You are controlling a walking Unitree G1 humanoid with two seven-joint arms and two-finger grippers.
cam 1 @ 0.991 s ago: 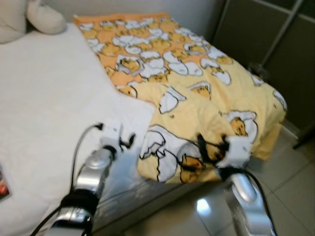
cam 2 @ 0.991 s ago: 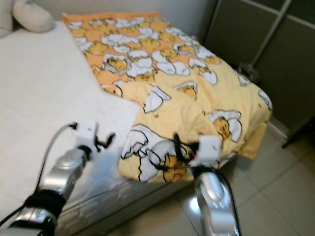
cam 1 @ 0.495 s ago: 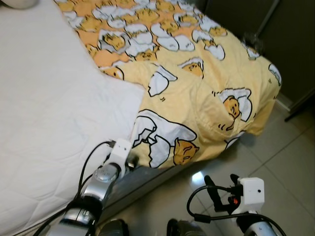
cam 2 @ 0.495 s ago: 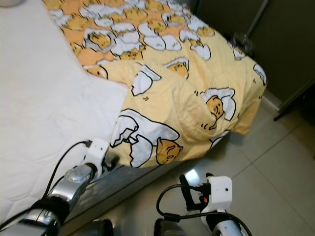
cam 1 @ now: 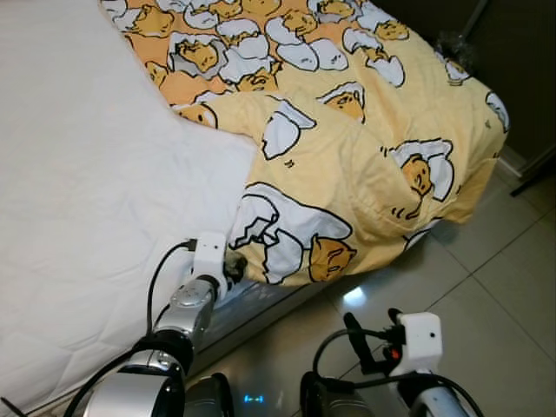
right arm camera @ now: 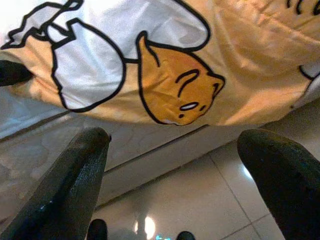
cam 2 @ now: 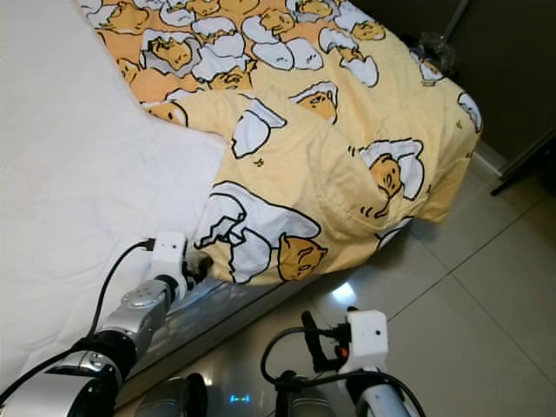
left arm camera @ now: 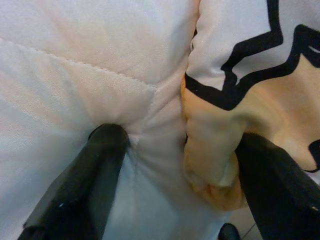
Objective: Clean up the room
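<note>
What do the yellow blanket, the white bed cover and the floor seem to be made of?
Blanket: thin, soft printed fabric, likely cotton or polyester; it creases and drapes over the bed edge. Bed cover: white quilted textile, with stitched lines. Floor: glossy tiles, probably ceramic, with grout lines and a light reflection.

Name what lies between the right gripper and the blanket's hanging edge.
Only bare tiled floor separates the open right gripper from the yellow blanket, in the left eye view.

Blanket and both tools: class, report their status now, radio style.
Left tool open at the blanket corner on the white mattress, not clamped. Right tool open, high over the floor. Blanket rumpled, hanging over the bed edge. Nothing in the way.
</note>
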